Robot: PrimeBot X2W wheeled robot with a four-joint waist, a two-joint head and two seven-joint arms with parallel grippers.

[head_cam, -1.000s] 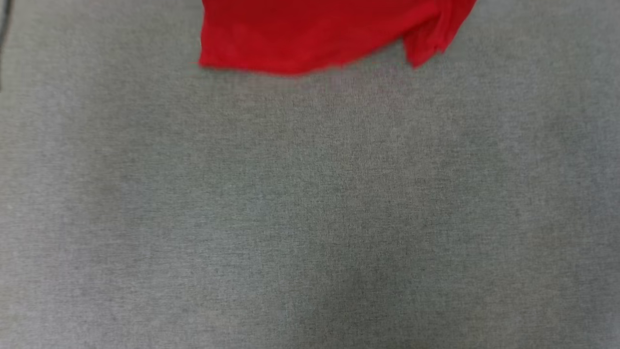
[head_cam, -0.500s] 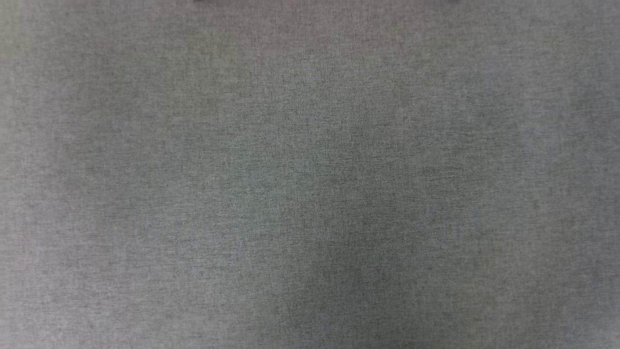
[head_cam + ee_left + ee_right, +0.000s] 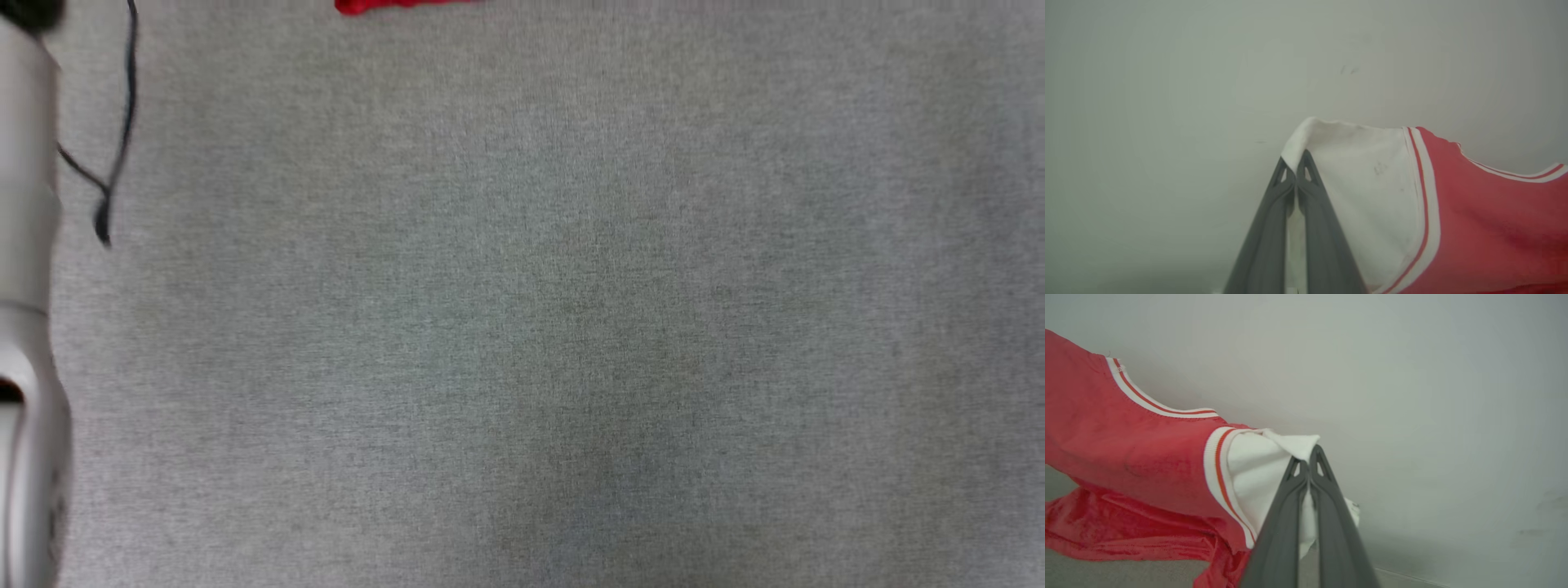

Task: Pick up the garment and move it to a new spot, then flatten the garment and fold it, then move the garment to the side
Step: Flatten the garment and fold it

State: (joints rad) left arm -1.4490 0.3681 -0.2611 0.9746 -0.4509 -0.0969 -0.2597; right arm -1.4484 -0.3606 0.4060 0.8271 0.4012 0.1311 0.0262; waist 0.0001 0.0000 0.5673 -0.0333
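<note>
- Left gripper (image 3: 1295,162): fingers pressed together and clamped on the outer corner of a white sleeve (image 3: 1363,175). Pinching there lets the garment (image 3: 1486,212) hang from its widest point.
- Right gripper (image 3: 1308,456): same story, fingers closed on the other white sleeve (image 3: 1253,465), with cloth poking out between them.
- Between the two pinches the striped trim (image 3: 1423,196) and the neckline run taut. I reckon the sleeves are held apart so the red body opens out in the air rather than bunching.
- In the right wrist view the red lower part sags in folds towards the grey surface (image 3: 1126,575). Whether it touches, I cannot tell.
- In the head view there is just a red sliver at the far edge, and a pale forearm (image 3: 24,245) with a dark cable (image 3: 122,122) on the left.
- The wide bare grey stretch nearer in looks like the landing spot. My call: it is mid-carry, with flattening and folding not yet done.
</note>
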